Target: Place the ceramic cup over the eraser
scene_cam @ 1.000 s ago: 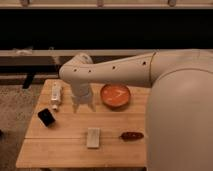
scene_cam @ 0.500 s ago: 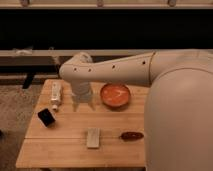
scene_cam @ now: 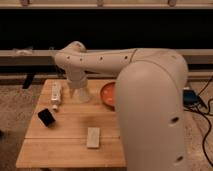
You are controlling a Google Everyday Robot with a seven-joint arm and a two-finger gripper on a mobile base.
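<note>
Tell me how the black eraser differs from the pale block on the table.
Colour: the eraser is black, the pale block grey-white. Place: the eraser lies near the table's left edge in this view, the pale block nearer the front middle. Pose: the eraser sits askew, the pale block roughly square to the edge. Both are small rectangular blocks lying flat on the wooden table, clear of the gripper, which is farther back at the ceramic cup.

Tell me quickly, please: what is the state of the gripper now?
Gripper: right at the top of the ceramic cup; it is partly open.
</note>
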